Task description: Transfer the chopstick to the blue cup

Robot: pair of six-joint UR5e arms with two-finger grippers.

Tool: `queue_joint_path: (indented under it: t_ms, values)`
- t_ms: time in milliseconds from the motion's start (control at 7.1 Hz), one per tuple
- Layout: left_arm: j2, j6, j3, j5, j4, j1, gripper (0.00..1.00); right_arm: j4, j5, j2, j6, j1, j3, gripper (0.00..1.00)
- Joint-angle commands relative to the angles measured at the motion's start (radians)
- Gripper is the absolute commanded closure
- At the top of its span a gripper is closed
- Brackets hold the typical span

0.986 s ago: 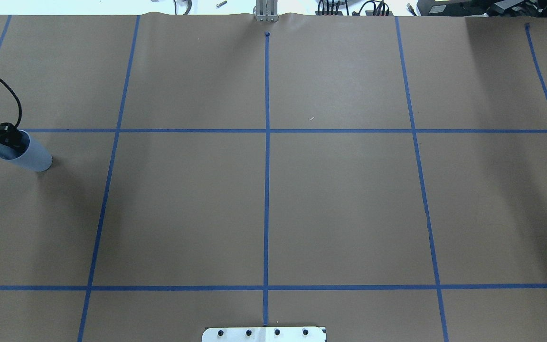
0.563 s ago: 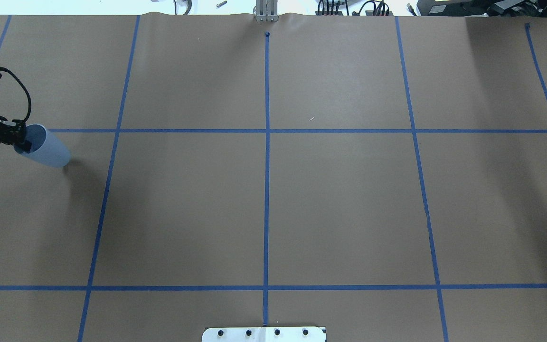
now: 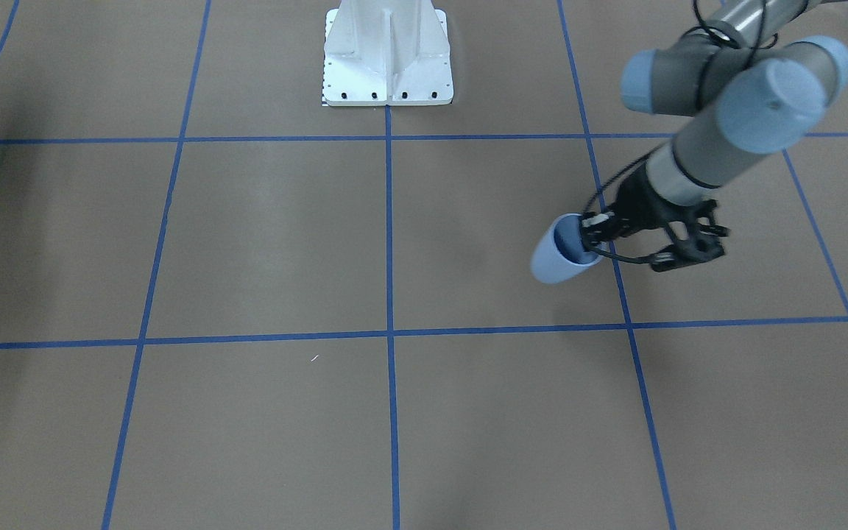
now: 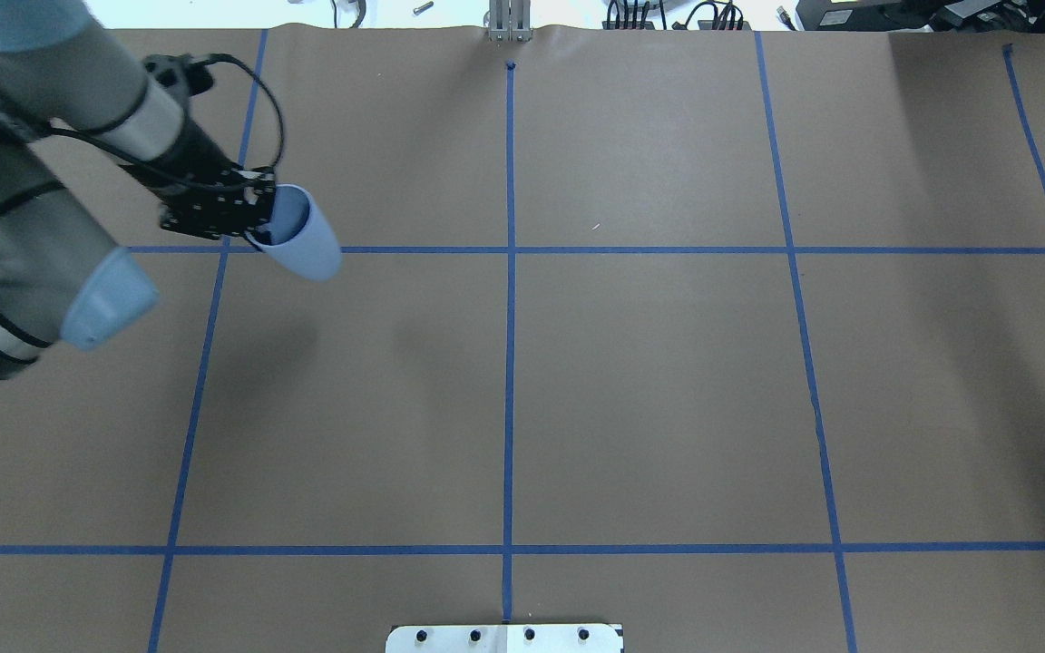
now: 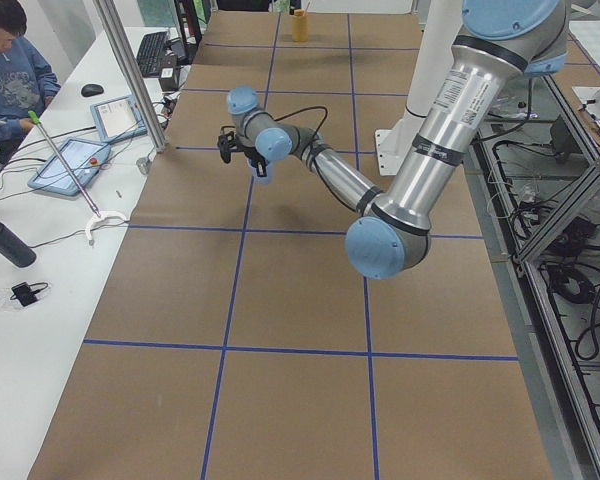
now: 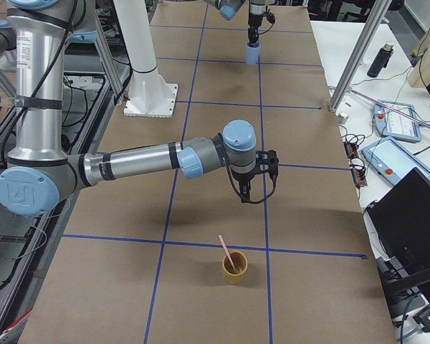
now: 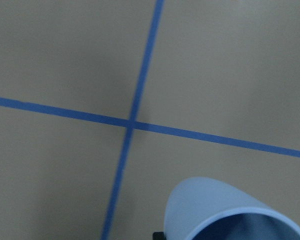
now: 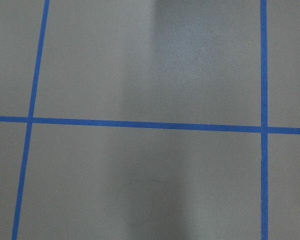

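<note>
My left gripper is shut on the rim of the blue cup and holds it tilted above the table, near a crossing of the tape lines. The cup also shows in the front-facing view, the left side view, the right side view and the left wrist view. A pale pink chopstick stands in a mustard cup at the table's right end. My right gripper hangs above the table a little beyond that cup. I cannot tell if it is open.
The white robot base stands at the table's near middle edge. A metal post and an operator with tablets are along the far side. Blue tape lines grid the brown table.
My left arm has carried the blue cup from the table's left edge rightward and farther away, up to the first tape crossing. More of the arm is now in view.
</note>
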Motion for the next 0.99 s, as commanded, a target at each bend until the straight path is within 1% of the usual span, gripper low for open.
queue_joint_path:
  t_ms: [0,141,282,423,845]
  values:
    - [-0.222,-0.107,0.022,0.214,0.166,0.194,1.0,0.001,-0.005,0.0,-0.023,0.004,-0.01,0.0]
    - [-0.271,-0.124,0.078,0.234,0.162,0.225,1.0,0.002,-0.001,-0.008,-0.022,0.004,-0.007,0.0]
    - [-0.322,-0.146,0.143,0.286,0.156,0.282,1.0,0.002,0.002,-0.013,-0.022,0.006,0.003,0.0]
    - [-0.333,-0.15,0.163,0.314,0.155,0.307,1.0,0.002,0.0,-0.011,-0.02,0.006,0.0,0.0]
    - [-0.319,-0.15,0.166,0.322,0.153,0.345,1.0,0.001,-0.003,-0.01,-0.014,0.006,-0.006,0.0]
